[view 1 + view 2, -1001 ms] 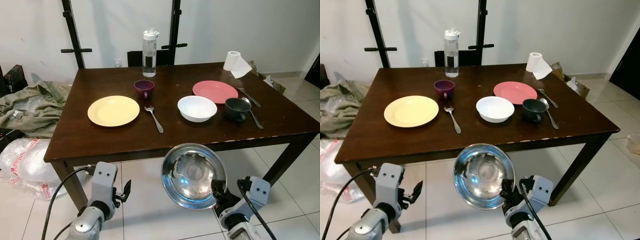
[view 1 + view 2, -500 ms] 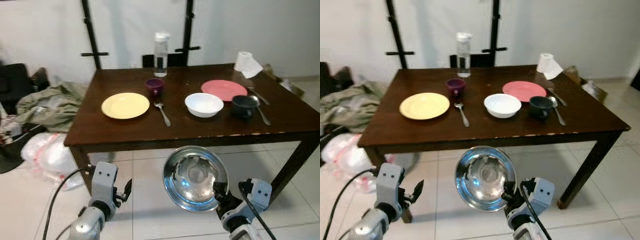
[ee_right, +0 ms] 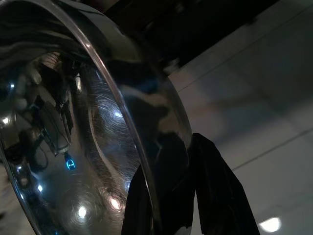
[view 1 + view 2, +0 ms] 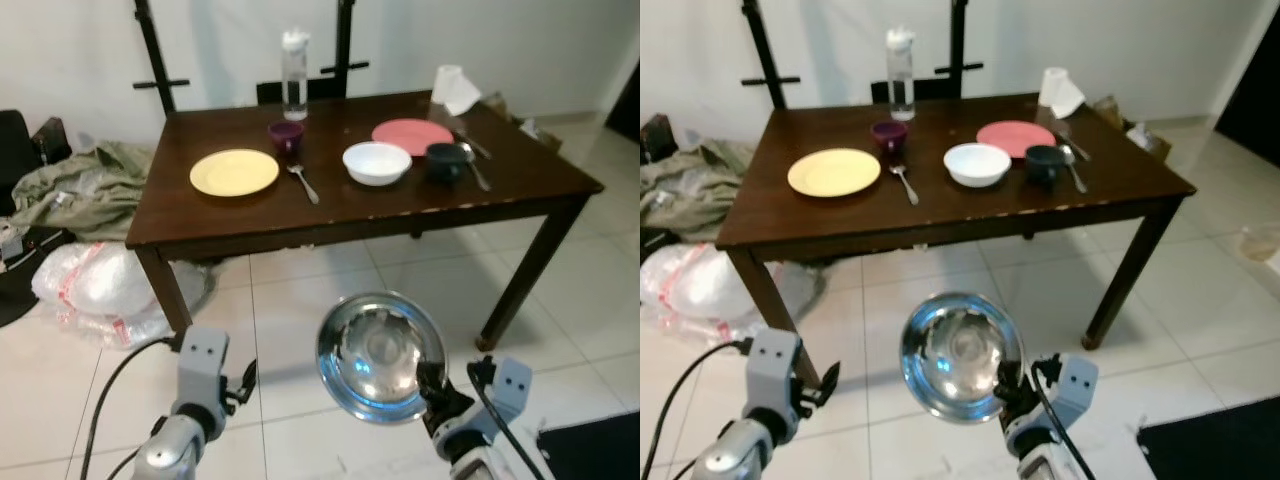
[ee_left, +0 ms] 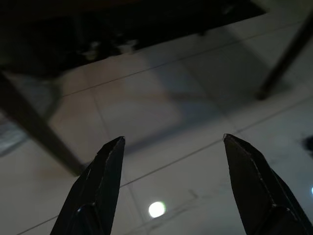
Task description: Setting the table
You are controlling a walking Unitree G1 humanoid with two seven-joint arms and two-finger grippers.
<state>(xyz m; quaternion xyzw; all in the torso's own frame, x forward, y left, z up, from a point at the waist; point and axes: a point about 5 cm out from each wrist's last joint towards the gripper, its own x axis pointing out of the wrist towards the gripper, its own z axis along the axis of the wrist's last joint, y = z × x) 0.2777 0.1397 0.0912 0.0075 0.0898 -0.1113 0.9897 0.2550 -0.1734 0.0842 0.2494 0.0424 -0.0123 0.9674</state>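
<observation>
A steel bowl (image 4: 380,356) is held up over the tiled floor (image 4: 300,300), well short of the dark worktop (image 4: 250,215). In the right wrist view its rim is seen pinched by the right claw (image 3: 168,196), one black finger inside the bowl, one outside, clamped on it; the head views give the bowl's shiny inside with the black claw on its right rim. The left claw (image 5: 171,147) is shown spread wide apart over bare tile in its wrist view, with nothing between the fingers and a worktop leg (image 5: 34,127) ahead.

On the worktop, laid out across the middle: a yellow plate (image 4: 234,172), a purple cup (image 4: 286,135), a spoon (image 4: 303,182), a white bowl (image 4: 376,162), a pink plate (image 4: 412,135), a dark mug (image 4: 444,161). A water bottle (image 4: 293,74) and a paper roll (image 4: 452,88) are stood at the far edge. The near edge strip of the worktop is bare. Open tile lies between the robot and the worktop; a plastic bag (image 4: 95,295) and crumpled cloth (image 4: 75,185) are heaped to the left.
</observation>
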